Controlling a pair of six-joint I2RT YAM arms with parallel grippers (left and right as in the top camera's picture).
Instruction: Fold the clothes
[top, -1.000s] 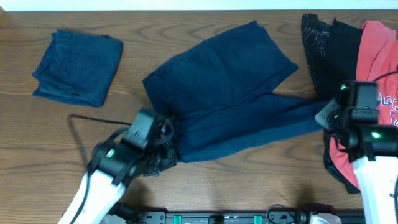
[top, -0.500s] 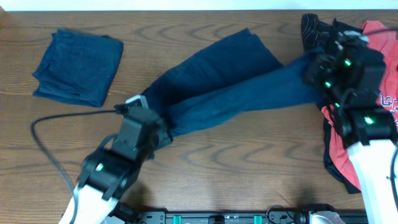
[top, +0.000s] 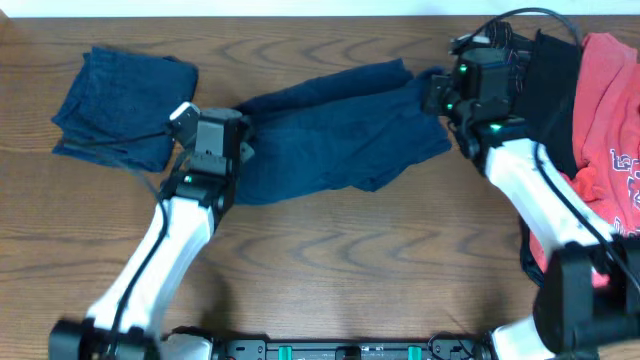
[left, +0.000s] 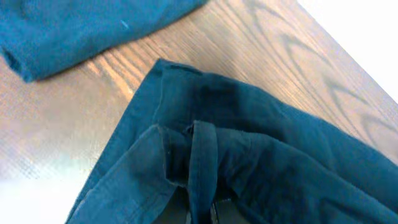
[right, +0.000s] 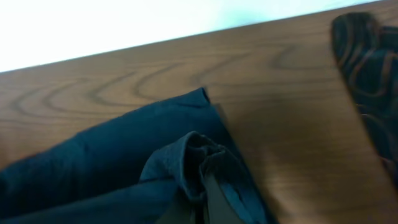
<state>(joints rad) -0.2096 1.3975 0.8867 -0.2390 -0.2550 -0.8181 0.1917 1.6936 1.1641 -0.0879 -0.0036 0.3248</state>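
Dark blue trousers (top: 330, 135) lie stretched across the middle of the wooden table, folded over lengthwise. My left gripper (top: 232, 150) is shut on their left end, the waistband (left: 202, 168). My right gripper (top: 440, 90) is shut on their right end, a bunched leg hem (right: 199, 158). Both ends are held near the table's far half. The fingertips of both grippers are mostly hidden by cloth.
A folded dark blue garment (top: 125, 105) lies at the far left, also in the left wrist view (left: 81, 31). A pile of black patterned (top: 545, 90) and red clothes (top: 605, 130) sits at the right edge; the black cloth shows in the right wrist view (right: 367, 74).
Both grippers have carried the near edge of the trousers away from me toward the table's far side, folding the trousers over lengthwise. Both arms now stretch farther out.
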